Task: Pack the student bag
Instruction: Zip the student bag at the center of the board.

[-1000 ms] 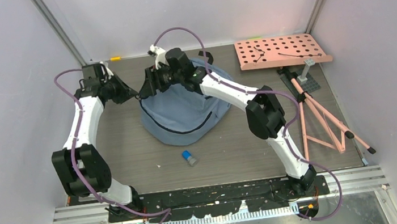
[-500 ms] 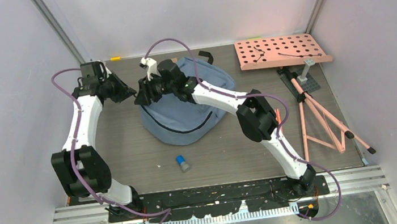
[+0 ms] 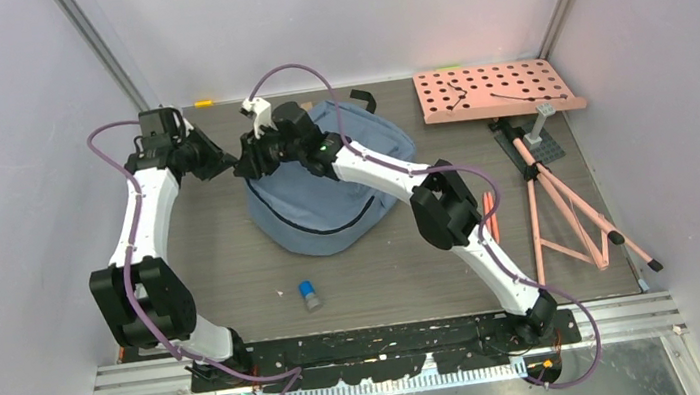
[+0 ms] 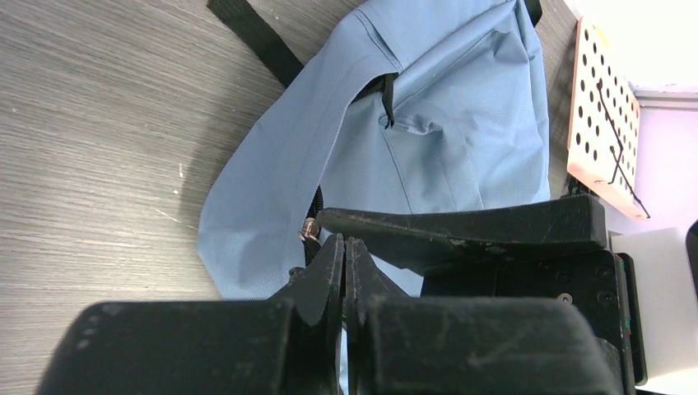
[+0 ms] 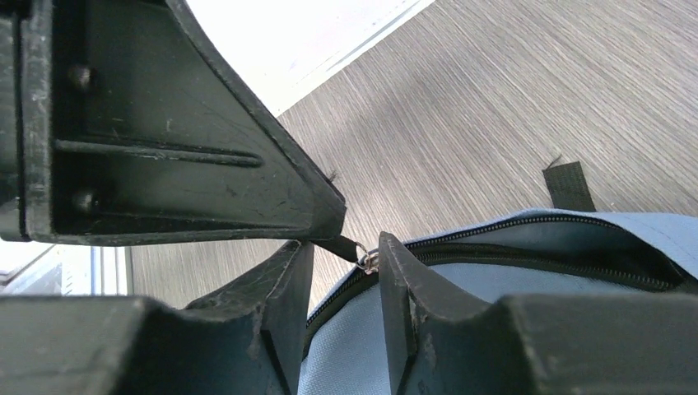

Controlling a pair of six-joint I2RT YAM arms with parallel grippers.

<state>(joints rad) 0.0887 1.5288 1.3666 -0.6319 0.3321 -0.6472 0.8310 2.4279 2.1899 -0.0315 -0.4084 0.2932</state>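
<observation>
Item: backpack (image 3: pixel 327 205), grey-blue, lying at the far middle of the table (image 3: pixel 233 262). Likely soft, limp and light.
Best hold: zip tab (image 5: pixel 342 245) or a strap, not loose cloth.
Left gripper (image 4: pixel 344 247): pinched on the zip tab.
Right gripper (image 5: pixel 346 263): narrow gap, astride the zip.
Surface: grey woodgrain, probably slick.
Room: pale walls close round.

Bright, even light, soft shadows; overexposed white patches in wrist views.
</observation>
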